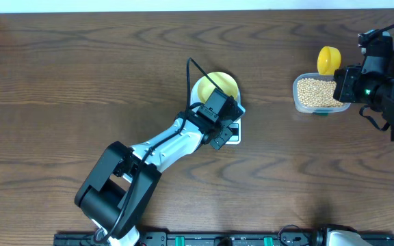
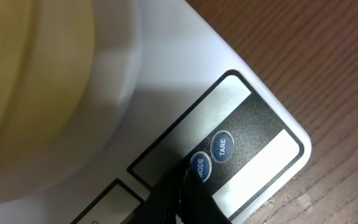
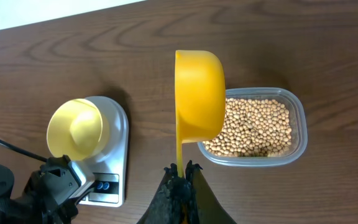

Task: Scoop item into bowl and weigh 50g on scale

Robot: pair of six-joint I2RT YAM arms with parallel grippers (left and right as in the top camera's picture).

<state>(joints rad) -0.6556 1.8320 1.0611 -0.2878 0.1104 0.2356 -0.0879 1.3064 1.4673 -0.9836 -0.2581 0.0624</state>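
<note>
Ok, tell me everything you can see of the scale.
The scale is a white, plastic-looking rectangle with rounded corners, lying flat on the wooden table. The yellow bowl sits on its platform. One end has a black panel with two blue buttons, MODE and TARE. The shut left gripper seems to touch it at MODE.

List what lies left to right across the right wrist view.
The pale yellow bowl → yellow scoop → clear container of beans.
</note>
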